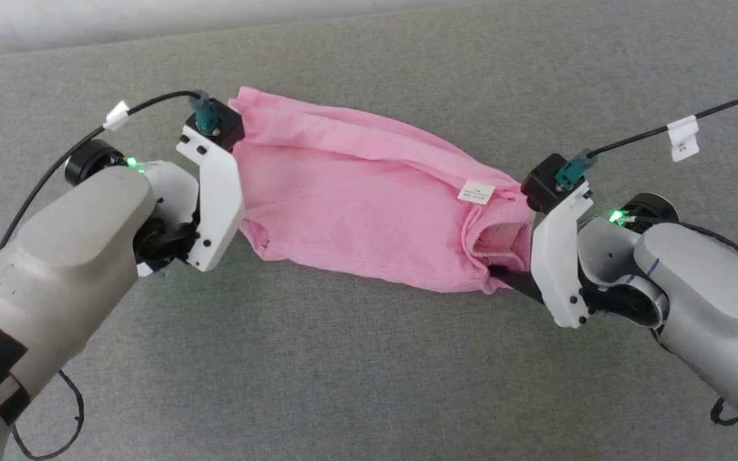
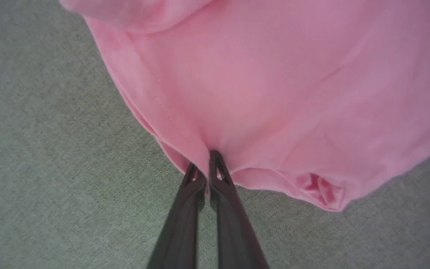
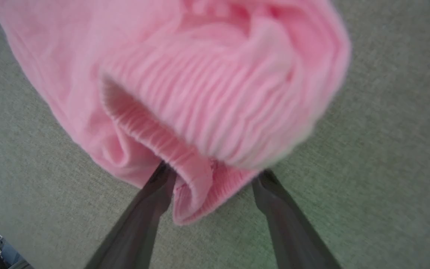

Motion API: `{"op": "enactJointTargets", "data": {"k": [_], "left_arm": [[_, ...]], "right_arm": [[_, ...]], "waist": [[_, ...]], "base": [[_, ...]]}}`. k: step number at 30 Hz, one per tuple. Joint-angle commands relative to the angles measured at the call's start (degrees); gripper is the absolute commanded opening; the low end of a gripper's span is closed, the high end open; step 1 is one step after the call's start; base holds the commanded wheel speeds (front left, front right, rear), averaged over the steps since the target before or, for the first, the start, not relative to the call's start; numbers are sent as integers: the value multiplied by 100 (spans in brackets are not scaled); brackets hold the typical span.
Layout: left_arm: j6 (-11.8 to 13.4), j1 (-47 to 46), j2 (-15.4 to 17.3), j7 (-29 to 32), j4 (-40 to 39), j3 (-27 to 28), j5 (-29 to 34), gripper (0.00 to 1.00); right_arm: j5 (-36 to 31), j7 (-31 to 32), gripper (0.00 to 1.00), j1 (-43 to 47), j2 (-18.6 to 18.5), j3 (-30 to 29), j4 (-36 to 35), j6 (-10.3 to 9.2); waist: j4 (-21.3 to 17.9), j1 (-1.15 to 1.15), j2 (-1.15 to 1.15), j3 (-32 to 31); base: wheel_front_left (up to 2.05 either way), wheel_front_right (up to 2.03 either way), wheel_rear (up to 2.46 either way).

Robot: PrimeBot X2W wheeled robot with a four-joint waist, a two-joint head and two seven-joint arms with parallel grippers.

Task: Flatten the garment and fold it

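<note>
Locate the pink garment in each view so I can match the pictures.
Head view: the garment stretches across the middle, with its white label toward the right end.
Left wrist view: upper right, its edge pinched by the left gripper.
Right wrist view: upper centre, with its ribbed waistband between the spread fingers of the right gripper.
Shared landmark: the grey woven surface beneath it.

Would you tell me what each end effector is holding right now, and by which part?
The left end effector pinches the garment by its edge. The right end effector stands open astride the waistband.
</note>
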Motion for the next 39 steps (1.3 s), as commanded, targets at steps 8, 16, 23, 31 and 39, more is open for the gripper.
{"op": "enactJointTargets", "data": {"k": [8,16,23,31,39], "left_arm": [[-38,79,48,-338,192,-27,-213,0],[-38,340,199,-1326,-99,-1,-454,0],[42,1066,606,-2170,-665,62,-612,0],[569,2371,904,-2773,-1533,46,-711,0],[1035,3160,820,-3092,-2224,32,-831,0]], "right_arm": [[192,-568,0,195,-10,487,253,-13],[302,-1719,0,129,-777,521,-601,-13],[480,-2152,0,544,-1554,443,-1413,-13],[939,-2278,0,1521,-2144,354,-1980,-13],[1384,-2204,0,2113,-2281,50,-1854,-13]], "waist": [[43,1,0,-1],[96,1,0,-469],[153,1,0,-830],[281,1,0,-1076],[316,1,0,-1029]], "base": [[0,0,0],[0,0,0],[0,0,0],[0,0,0],[0,0,0]]}}
